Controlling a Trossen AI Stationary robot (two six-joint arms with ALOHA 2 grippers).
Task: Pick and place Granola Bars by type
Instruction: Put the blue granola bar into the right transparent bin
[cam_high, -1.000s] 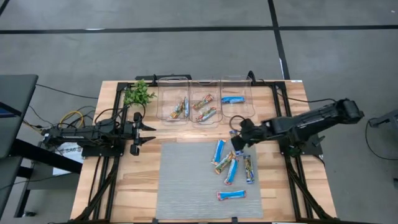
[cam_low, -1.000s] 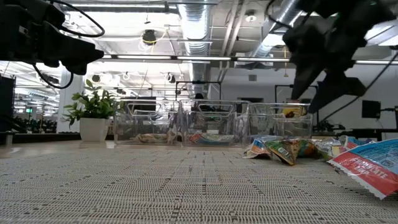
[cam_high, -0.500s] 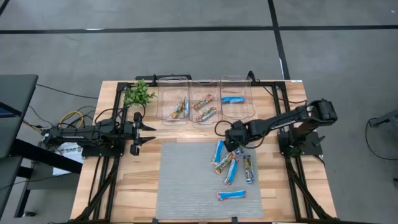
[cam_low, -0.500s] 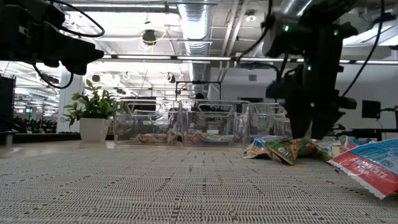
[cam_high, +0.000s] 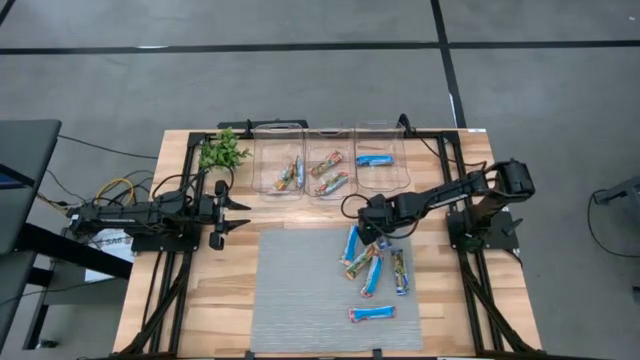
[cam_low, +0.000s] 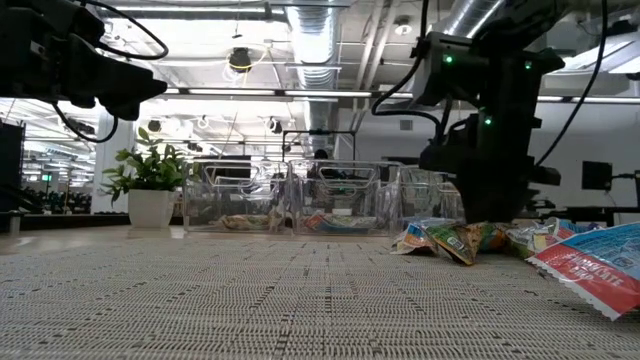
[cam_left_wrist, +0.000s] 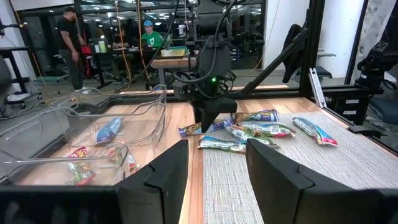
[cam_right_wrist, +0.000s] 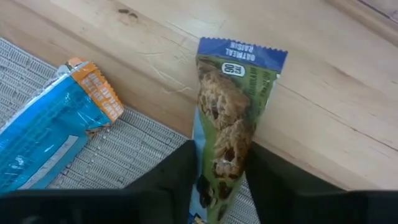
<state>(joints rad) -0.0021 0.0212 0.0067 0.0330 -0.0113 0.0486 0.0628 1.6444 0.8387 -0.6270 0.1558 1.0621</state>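
Several granola bars (cam_high: 372, 272), blue-and-white and multicoloured, lie loose on the grey mat (cam_high: 300, 290) and the wood beside it. More lie in three clear bins (cam_high: 330, 148) at the far edge. My right gripper (cam_high: 372, 228) is down at the far end of the pile. It is closing, its fingers close on either side of a green oatmeal-raisin bar (cam_right_wrist: 230, 124) that lies flat, partly on the wood and partly on the mat. A blue bar (cam_right_wrist: 50, 137) lies beside it. My left gripper (cam_high: 240, 215) waits open at the table's left.
A green plant sprig (cam_high: 222, 152) stands at the far left corner, next to the bins. One blue bar (cam_high: 371, 313) lies alone near the mat's near edge. The mat's left half is bare. The table frame's black rails (cam_high: 455, 180) run along the right side.
My right gripper has moved toward the table's left and come down from above the bins' level onto the far end of the bar pile. Its arm has folded in closer to the table. The bars and my left arm have stayed put.
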